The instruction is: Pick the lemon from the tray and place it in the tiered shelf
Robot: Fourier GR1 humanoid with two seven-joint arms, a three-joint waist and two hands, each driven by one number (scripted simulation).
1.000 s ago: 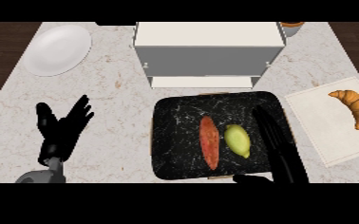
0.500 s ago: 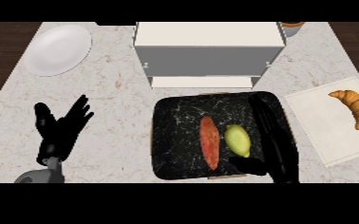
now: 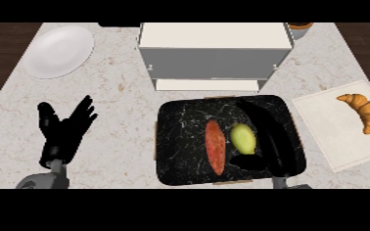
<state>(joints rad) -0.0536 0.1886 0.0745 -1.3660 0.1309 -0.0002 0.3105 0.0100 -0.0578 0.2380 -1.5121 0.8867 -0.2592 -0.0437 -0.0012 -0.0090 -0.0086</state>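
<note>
Just left of your right hand (image 3: 278,144), inside the black tray (image 3: 173,127):

- Lemon (image 3: 243,138). Pale yellow-green. Its long axis points away from you and runs roughly parallel to the fingers (image 3: 259,116), which flank its right side.
- Fingers, right. Straight and close together, not curled round the fruit. The thumb (image 3: 251,162) crosses below the lemon's near end. You cannot tell whether anything touches, because the hand is black against the black tray.
- Orange-red vegetable (image 3: 215,147). Long and parallel to the lemon, just beyond it on the side away from the fingers.
- Tiered shelf (image 3: 215,44). White, straight ahead of the fingertips, past the tray's far edge.
- Left hand (image 3: 65,132). Resting on the surface (image 3: 123,93) with its fingers spread and up, well apart from the tray.

Judgement: your right hand is much the nearer. The grasp looks to call for the fingers curling leftward across the lemon's short axis against the thumb. Take care not to crowd the vegetable.
</note>
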